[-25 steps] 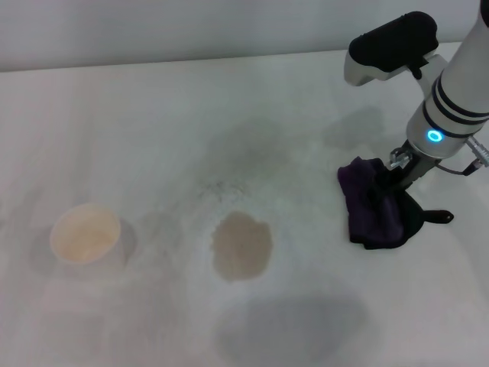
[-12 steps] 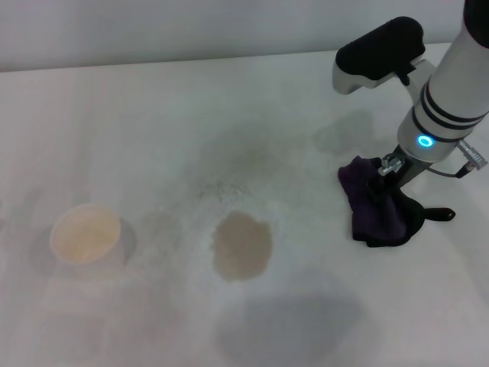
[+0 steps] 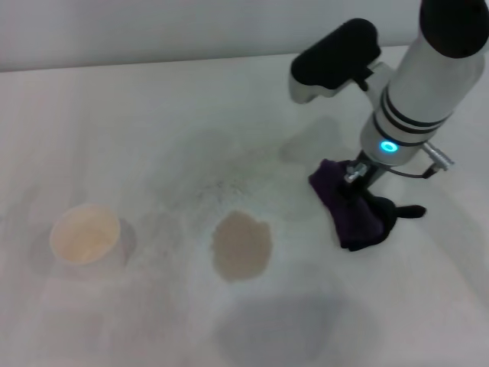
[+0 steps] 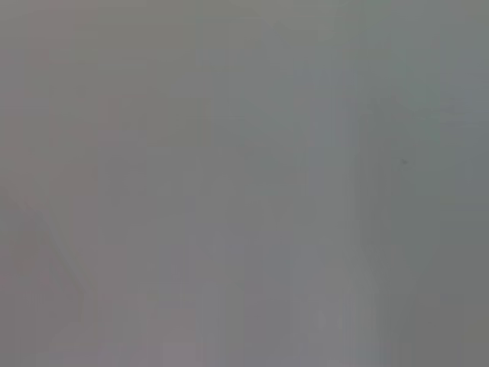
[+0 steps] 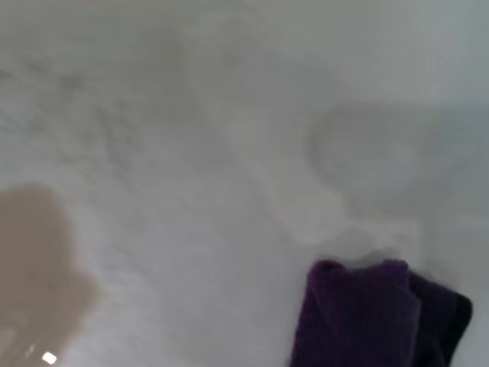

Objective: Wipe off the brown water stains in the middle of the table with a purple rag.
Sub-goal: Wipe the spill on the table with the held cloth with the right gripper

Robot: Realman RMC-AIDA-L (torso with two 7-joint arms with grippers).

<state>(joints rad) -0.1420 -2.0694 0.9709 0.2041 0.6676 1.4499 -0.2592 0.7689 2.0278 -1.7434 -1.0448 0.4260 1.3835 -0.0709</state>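
Compared with one second ago, the right gripper (image 3: 359,187) has moved sideways across the table, toward the middle, and the small dark purple soft rag with black edging (image 3: 348,210) has come with it. The cloth hangs bunched directly under the fingers, so I judge they are closed on it, although the fingertips themselves are hidden by the fabric. Its black loop tab (image 3: 412,210) trails on the side away from the stain.

This means the carrying step is partly done. The roundish flat tan-brown water stain (image 3: 241,245) is still whole and untouched; it lies on the robot's left of the gripper and a little nearer to the robot, near but clearly apart. In the right wrist view the rag (image 5: 367,317) and the stain (image 5: 34,267) sit at opposite edges.

The broad white matte table (image 3: 153,122) is plain, with faint grey speckled smudges (image 3: 221,187) beyond the stain. A white paper cup (image 3: 85,233) stands well apart, further to the left than the stain. The left gripper is not visible; its wrist view shows only a grey blank.
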